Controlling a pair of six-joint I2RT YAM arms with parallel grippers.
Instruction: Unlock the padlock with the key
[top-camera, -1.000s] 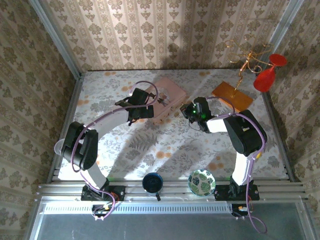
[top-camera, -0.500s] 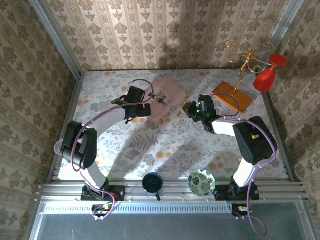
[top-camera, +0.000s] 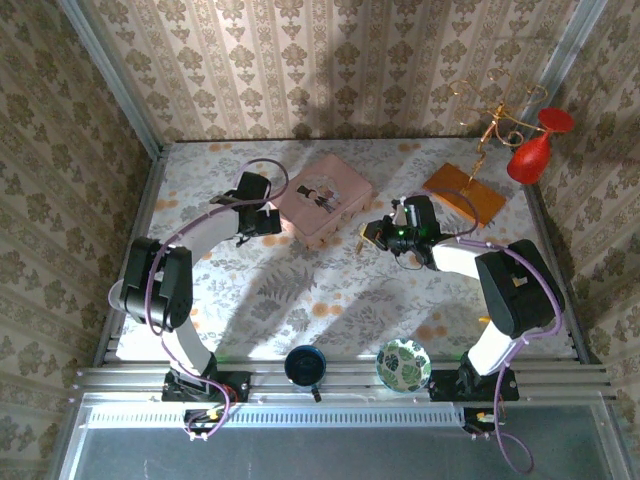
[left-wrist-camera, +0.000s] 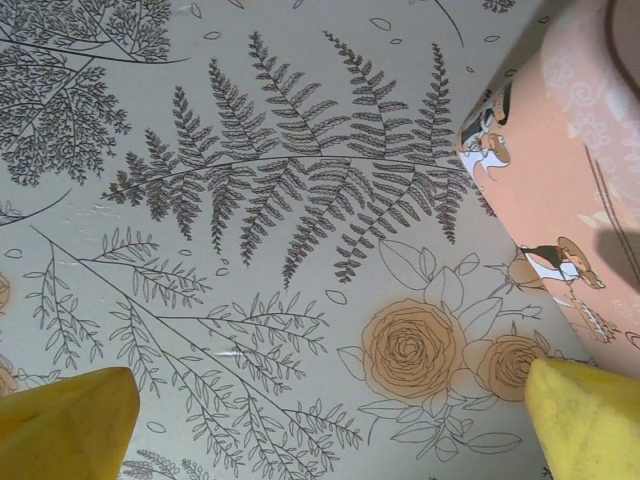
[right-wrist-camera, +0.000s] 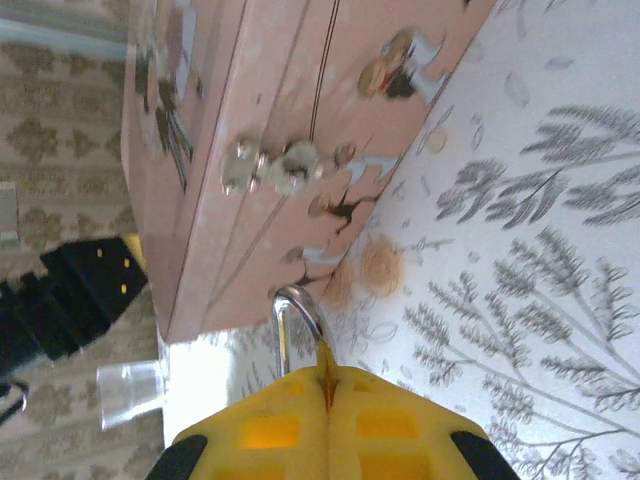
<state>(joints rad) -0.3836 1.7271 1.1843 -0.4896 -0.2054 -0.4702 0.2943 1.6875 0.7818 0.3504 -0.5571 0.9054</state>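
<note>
The padlock (right-wrist-camera: 283, 322) is pinched in the right gripper (right-wrist-camera: 324, 372), whose fingers are closed on it. Just its silvery shackle pokes out past the tips, near the pink box (right-wrist-camera: 270, 130) ahead. Its brass body hangs below the fingers. The left gripper (left-wrist-camera: 325, 415) hangs wide and empty over the desk (left-wrist-camera: 250, 250), with the box at the right of its view. I judge the step to be taking the lock away from the box to set it down. Next the right gripper must let go of the lock, and I cannot tell where the key lies.
</note>
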